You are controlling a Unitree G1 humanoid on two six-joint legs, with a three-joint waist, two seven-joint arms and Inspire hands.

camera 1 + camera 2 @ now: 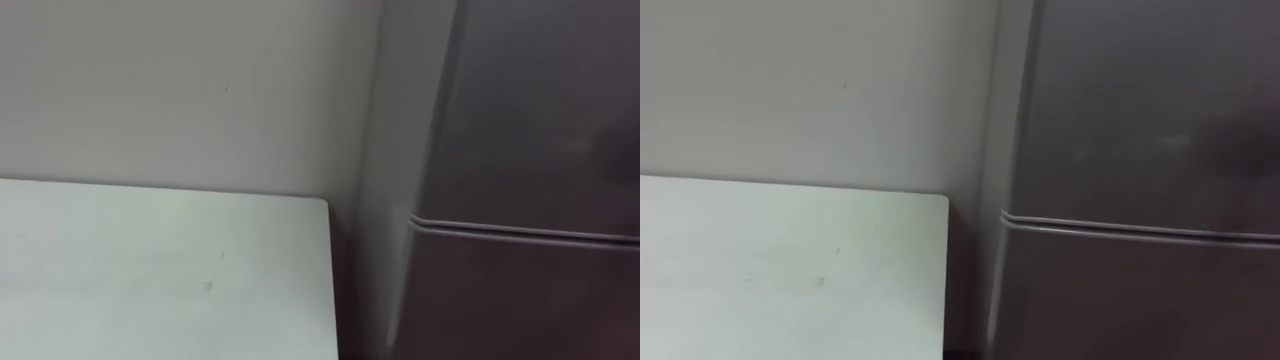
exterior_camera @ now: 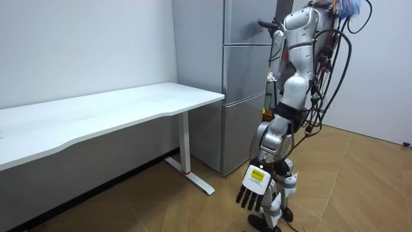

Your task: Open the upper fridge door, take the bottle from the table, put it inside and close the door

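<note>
The robot stands upright on the wooden floor (image 2: 360, 187), close before the front of the grey fridge (image 1: 520, 120), with the white worktop (image 1: 150, 270) off to its left. In the eye views the worktop's right edge runs just beside the fridge's side panel, a narrow dark gap between them, and its far edge meets the pale wall (image 1: 180, 90). The bare worktop surface shows only a few faint marks near its right edge.

On the fridge front, a horizontal seam (image 1: 520, 232) parts the upper door from the lower door (image 1: 520, 310). Both doors lie flush with each other and closed. In the room view the fridge rises about to the robot's head, and the worktop's near right corner ends just short of the fridge, carried on a white leg (image 2: 185, 145).

The left hand (image 2: 254, 183) hangs low beside the robot's leg in the room view, on the side nearer the camera. It is wide, with its dark fingers straight and loosely spread downward, and it holds nothing.

High up, at the level of the robot's head, a dark shape that seems to be the right hand (image 2: 264, 26) reaches to the front edge of the fridge's top part. Whether it is wide, narrow or holding something I cannot tell.

Where the bottle is I cannot tell.
</note>
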